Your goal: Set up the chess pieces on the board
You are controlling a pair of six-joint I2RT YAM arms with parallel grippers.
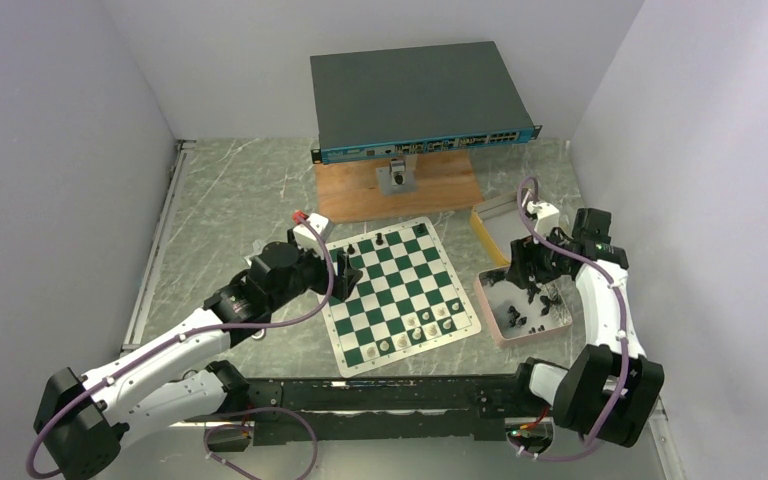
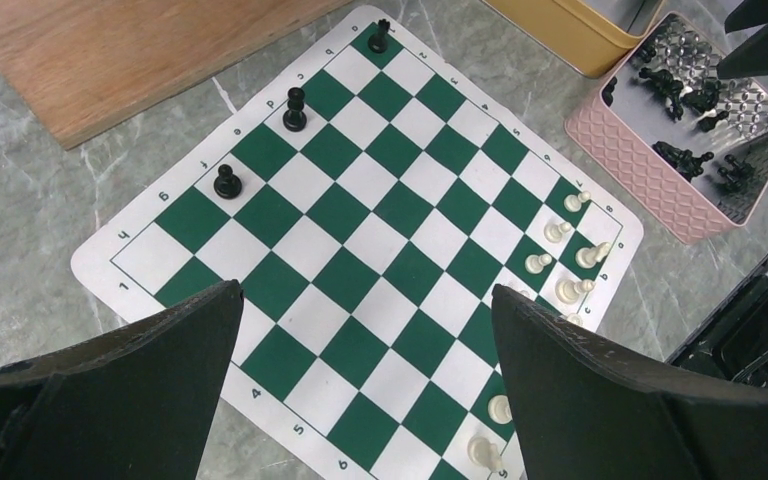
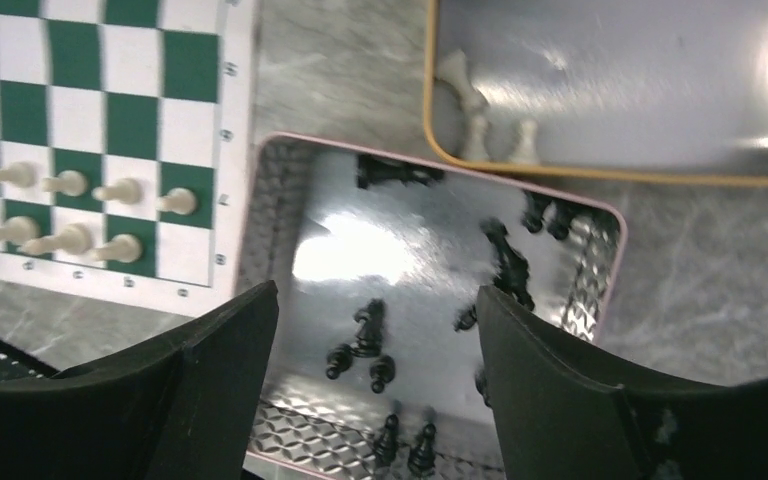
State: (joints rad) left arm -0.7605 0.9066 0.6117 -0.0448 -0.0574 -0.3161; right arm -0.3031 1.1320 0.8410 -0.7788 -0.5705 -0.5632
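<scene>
Board (image 2: 360, 200) corner cut off | left hand (image 2: 367, 292) wide | right hand (image 3: 375, 292) wide | chess pieces (image 3: 365, 328) blurred

White border of the chess board (image 2: 100, 262) printed with small coordinates, digits 1, 4, 5 and 6 legible along its near-left edge, rotated letters along the adjoining edge, an f and an e among them, port markings on the blue-fronted box (image 1: 425, 147) too small to read

R pincer (image 1: 532, 280) over pink tray (image 1: 488, 308) w/ black pcs (image 1: 516, 316); L pincer (image 1: 345, 285) at board (image 1: 397, 292) edge.
</scene>
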